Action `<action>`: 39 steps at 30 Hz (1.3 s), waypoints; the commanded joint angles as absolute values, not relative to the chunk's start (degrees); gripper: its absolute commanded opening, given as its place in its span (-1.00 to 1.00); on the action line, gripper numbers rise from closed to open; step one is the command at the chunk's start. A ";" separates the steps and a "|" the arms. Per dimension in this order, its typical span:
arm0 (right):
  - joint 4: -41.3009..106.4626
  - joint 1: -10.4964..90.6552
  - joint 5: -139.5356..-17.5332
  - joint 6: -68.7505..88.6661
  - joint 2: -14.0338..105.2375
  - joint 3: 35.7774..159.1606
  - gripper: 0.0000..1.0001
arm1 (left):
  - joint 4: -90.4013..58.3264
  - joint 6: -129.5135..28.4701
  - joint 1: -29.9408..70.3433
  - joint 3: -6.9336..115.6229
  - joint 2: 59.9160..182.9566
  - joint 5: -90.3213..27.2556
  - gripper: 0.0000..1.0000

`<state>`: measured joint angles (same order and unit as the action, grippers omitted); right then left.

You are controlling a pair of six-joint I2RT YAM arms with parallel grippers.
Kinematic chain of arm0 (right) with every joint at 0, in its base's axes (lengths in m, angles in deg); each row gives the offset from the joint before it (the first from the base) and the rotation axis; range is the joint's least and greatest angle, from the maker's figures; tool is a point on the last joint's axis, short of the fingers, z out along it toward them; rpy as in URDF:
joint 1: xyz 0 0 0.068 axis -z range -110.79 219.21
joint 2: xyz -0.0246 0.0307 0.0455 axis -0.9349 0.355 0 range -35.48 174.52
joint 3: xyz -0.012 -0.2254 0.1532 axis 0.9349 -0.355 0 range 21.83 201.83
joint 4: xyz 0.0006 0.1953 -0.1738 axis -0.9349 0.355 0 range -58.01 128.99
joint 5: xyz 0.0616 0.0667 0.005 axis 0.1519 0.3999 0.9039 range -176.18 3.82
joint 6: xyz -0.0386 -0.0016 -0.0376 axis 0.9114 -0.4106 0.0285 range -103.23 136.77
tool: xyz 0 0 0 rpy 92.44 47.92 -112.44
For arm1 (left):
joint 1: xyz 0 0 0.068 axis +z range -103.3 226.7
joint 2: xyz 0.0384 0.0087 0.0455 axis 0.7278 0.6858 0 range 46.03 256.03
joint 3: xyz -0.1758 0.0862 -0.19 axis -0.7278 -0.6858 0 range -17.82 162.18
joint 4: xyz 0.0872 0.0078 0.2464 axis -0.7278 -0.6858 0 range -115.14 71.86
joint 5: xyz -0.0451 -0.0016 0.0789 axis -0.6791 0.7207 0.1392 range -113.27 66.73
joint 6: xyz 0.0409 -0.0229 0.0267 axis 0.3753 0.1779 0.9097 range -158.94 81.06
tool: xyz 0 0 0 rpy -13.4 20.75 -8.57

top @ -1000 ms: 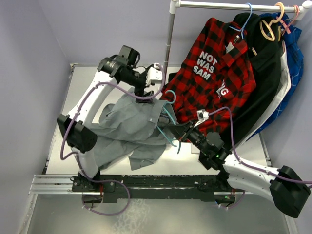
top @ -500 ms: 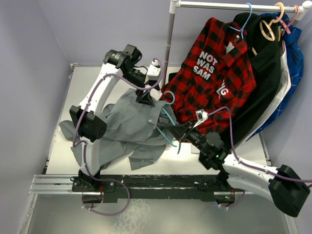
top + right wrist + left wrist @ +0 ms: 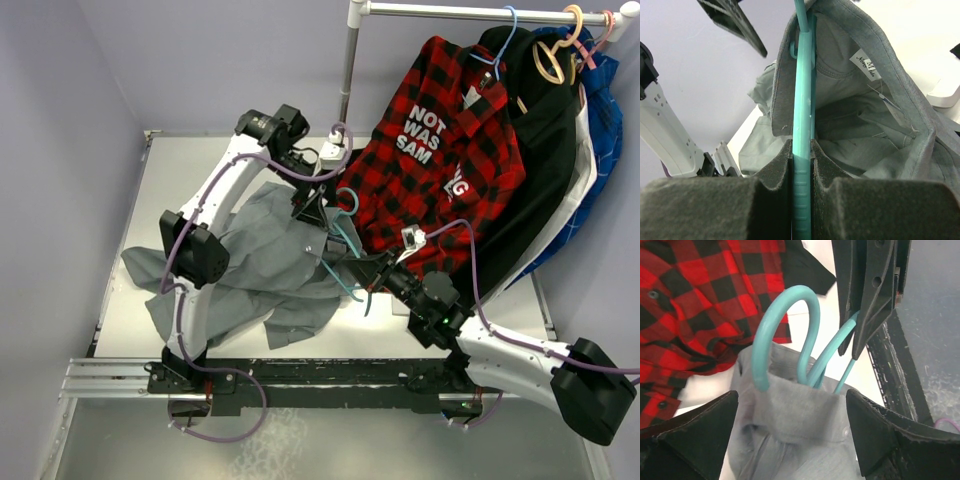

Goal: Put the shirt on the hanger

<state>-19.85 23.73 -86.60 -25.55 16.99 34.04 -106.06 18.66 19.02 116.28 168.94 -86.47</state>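
The shirt [image 3: 265, 270] lies crumpled on the table [image 3: 150, 170], its collar raised at its 2 o'clock end, just beside a red plaid shirt [image 3: 440, 170] hanging at 3 o'clock. The left arm [image 3: 215, 200] climbs from its base toward 1 o'clock, then folds at the wrist and points down toward 5 o'clock. The right arm [image 3: 500, 350] stretches low from its base toward 10 o'clock. The hanger [image 3: 345, 215] stands inside the collar, its hook poking out of the neck opening. The left gripper [image 3: 312, 210] hovers over the collar with its jaws spread wide, gripping nothing. The right gripper [image 3: 362, 268] is clamped on the hanger's teal bar. A small label [image 3: 866, 66] shows inside the neck.
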 commanded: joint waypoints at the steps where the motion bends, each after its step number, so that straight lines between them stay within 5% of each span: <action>1: -25.03 23.76 -87.07 -23.92 15.55 34.32 -1.00 | -106.82 19.77 17.32 113.60 168.67 -85.65 0.79; 6: -24.54 23.74 -87.48 -23.71 15.32 34.32 -1.00 | -106.91 20.14 17.26 112.38 168.05 -84.65 0.32; 14: -24.52 23.76 -88.19 -23.16 15.59 34.23 -1.00 | -106.90 21.56 17.08 109.15 165.32 -84.26 -1.00; 25: -22.52 23.76 -90.61 -21.65 12.27 35.64 -1.00 | -106.82 23.85 16.74 105.04 154.02 -91.18 -1.00; 27: -21.79 23.77 -90.98 -20.91 11.31 36.28 -1.00 | -106.82 20.85 16.71 105.48 154.35 -88.73 -0.37; 30: -20.36 23.77 -91.27 -19.72 10.39 37.48 -1.00 | -106.82 19.11 16.73 104.39 154.49 -84.95 0.08; 34: -18.92 23.72 -91.19 -18.60 9.26 38.71 -1.00 | -106.82 19.85 16.73 101.33 153.37 -82.29 0.18; 39: -17.41 23.72 -91.35 -17.98 8.56 39.71 -1.00 | -106.82 21.01 16.73 99.32 153.52 -80.52 0.06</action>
<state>-14.25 22.73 -84.81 -19.35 10.28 35.66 -104.64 20.39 16.53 100.43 156.16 -82.38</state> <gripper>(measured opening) 0.127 0.570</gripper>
